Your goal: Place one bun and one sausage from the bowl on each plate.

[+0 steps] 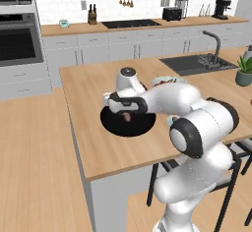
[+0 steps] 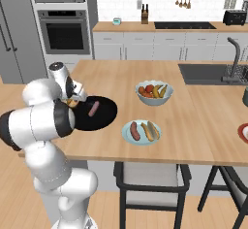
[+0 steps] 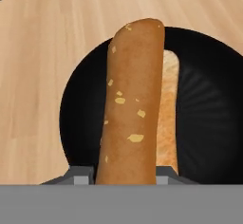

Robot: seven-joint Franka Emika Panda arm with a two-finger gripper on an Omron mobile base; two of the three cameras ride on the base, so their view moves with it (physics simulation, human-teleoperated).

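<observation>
One bun [image 3: 130,109] clenched in the jaws over the black bowl [image 2: 104,116], sausage [image 2: 93,108] left inside; blue plate [image 2: 125,137] already filled, next carry toward red-rimmed plate [image 2: 242,134].

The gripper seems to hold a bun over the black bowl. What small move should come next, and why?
Probably lift straight up. The gripper is shut on the bun, low over the black bowl. The pale blue plate already holds food; the red-rimmed plate lies far across the counter, so clearing the bowl comes first.
</observation>
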